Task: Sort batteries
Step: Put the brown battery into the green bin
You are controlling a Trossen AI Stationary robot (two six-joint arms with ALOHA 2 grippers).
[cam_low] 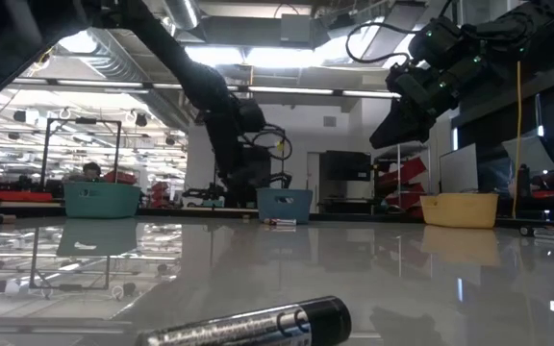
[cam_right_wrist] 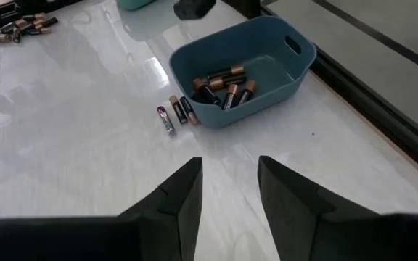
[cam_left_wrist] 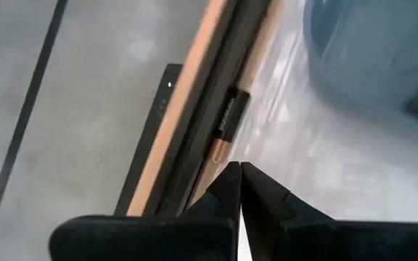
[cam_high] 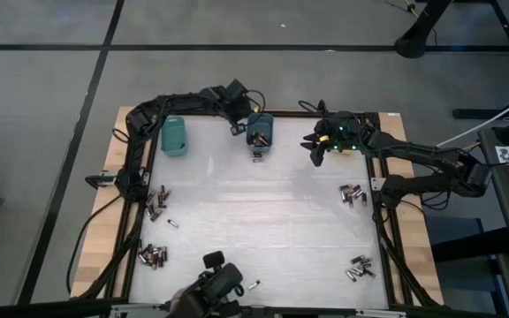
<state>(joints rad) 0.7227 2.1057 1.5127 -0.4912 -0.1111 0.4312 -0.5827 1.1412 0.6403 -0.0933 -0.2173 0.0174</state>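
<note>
One black cylindrical battery with a coppery end (cam_left_wrist: 226, 122) lies along the table's far edge, tight against the dark frame rail (cam_left_wrist: 194, 109) and close beside the rounded blue plastic bin (cam_left_wrist: 372, 58). This looks like the cell being attempted now. More batteries of the same kind already lie inside that bin, three lie on the white tabletop (cam_right_wrist: 71, 159) just outside its wall, and several small heaps sit well apart near the table's two sides.

To take the edge cell cleanly, the fingers would have to part again and come down astride its black middle rather than its end. The rail leaves little room on that side, so one finger probably needs to slip between cell and rail, or the cell should first be nudged inward onto open tabletop. A grip at the coppery tip would likely let it pivot out or roll.

The left gripper (cam_left_wrist: 238, 174) has its two dark fingers pressed together, tip to tip. The battery's coppery end lies just beyond the tips, and nothing shows between them. The right gripper (cam_right_wrist: 227, 181) hovers above the tabletop facing the blue bin, fingers partly apart and empty.
</note>
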